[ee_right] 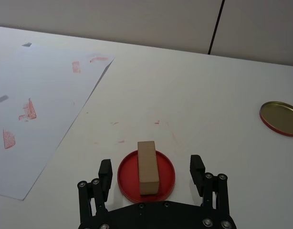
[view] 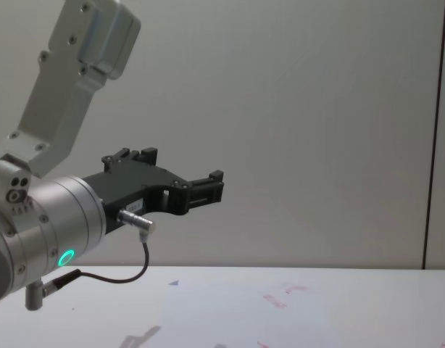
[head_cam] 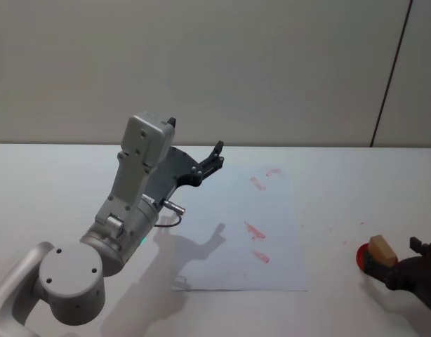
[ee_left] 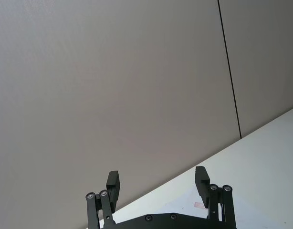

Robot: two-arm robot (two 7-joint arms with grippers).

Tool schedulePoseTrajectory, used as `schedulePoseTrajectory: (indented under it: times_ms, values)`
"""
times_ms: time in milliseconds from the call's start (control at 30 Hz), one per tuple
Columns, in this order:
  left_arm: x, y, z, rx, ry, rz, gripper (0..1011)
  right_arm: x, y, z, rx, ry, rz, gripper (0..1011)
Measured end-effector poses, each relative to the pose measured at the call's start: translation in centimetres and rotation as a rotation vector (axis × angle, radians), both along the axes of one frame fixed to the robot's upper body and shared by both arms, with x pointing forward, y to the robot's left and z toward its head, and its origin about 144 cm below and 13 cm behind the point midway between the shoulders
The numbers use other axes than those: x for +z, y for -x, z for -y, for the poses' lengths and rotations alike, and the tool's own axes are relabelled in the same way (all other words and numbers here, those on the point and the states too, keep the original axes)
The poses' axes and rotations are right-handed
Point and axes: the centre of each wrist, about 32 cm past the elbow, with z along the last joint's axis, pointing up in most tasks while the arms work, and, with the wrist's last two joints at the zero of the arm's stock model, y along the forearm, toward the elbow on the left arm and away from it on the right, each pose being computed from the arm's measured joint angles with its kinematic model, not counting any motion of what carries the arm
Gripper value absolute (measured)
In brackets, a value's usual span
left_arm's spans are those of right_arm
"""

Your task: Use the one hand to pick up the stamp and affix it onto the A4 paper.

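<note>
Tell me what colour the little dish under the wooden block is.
Red; the dish shows best in right wrist view.

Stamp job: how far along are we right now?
Done: red marks already on the white A4 paper. In hand: the right tool, open, straddles the light-brown wooden stamp standing on the round red pad, not gripping. To do: close, lift, press onto paper. The left tool hangs open, raised.
</note>
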Motion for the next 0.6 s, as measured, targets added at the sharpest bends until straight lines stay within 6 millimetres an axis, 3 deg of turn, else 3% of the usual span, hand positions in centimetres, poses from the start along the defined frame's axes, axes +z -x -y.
schedulePoseTrajectory:
  times_ms: [600]
  values:
    - [0.00,0.00,0.00,0.000,0.000,0.000,1003,-0.89,-0.73,-0.89,-0.002,0.006,-0.042,971]
